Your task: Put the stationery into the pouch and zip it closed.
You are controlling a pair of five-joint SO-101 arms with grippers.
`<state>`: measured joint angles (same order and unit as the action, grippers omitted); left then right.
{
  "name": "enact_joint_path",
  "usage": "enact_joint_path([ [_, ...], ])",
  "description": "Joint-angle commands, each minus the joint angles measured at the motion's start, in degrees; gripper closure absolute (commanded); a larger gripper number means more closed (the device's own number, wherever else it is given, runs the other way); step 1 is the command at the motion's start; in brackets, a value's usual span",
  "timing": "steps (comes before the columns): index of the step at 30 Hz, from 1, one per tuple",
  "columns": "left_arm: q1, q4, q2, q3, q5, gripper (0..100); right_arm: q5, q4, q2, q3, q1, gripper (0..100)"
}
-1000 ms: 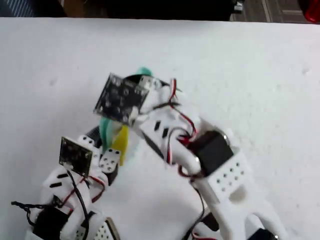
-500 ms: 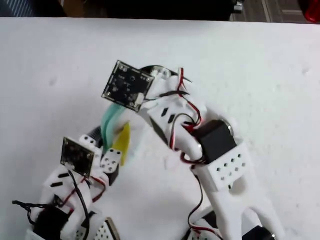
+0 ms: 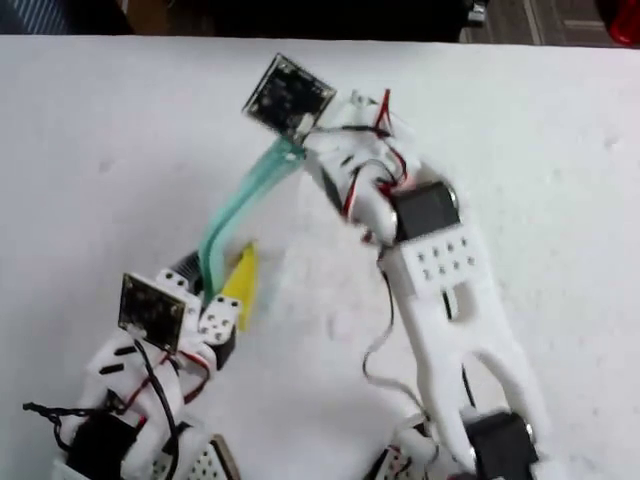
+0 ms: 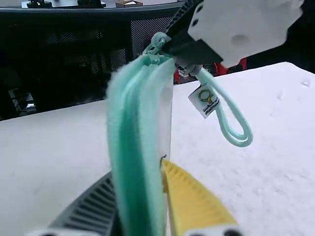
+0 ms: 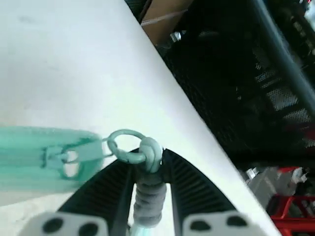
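Note:
A slim teal pouch [image 3: 238,208] lies stretched on edge between the two arms. My left gripper [image 3: 222,286] is shut on its near end, the yellow finger [image 4: 193,206] on one side and the dark finger [image 4: 87,212] on the other. In the left wrist view the pouch [image 4: 139,137] rises straight up from my left gripper [image 4: 138,173]. My right gripper [image 3: 293,148] holds the far end; its black fingers [image 5: 189,189] are shut on the knotted teal cord [image 5: 148,156] ringed to the zipper pull [image 5: 69,155]. The cord's loop [image 4: 227,118] hangs free. No stationery shows.
The white table [image 3: 520,130] stretches wide to the right and left of the arms. Its far edge runs just behind the right gripper, with a dark mesh structure [image 5: 256,78] beyond. A red object [image 3: 626,20] sits off the far right corner.
My right gripper has moved away toward the table's far edge with the zipper cord in it, and the pouch has drawn out long and taut. The left arm has stayed put.

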<state>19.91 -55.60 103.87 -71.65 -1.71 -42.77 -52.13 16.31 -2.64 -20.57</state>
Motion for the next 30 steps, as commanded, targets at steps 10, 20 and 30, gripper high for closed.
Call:
enact_joint_path([
  [10, -0.7, -0.9, 0.8, 2.3, 0.6, 98, -0.6, 8.2, -7.1, 2.0, 8.3, 98.1],
  [20, -0.7, -1.0, 0.8, 2.3, 0.6, 98, -0.6, 8.6, -6.8, 2.0, 8.5, 98.1],
  [30, -0.7, 2.0, 0.8, 0.4, 0.3, 98, -0.1, -15.4, -0.1, 7.0, 5.2, 72.8],
])
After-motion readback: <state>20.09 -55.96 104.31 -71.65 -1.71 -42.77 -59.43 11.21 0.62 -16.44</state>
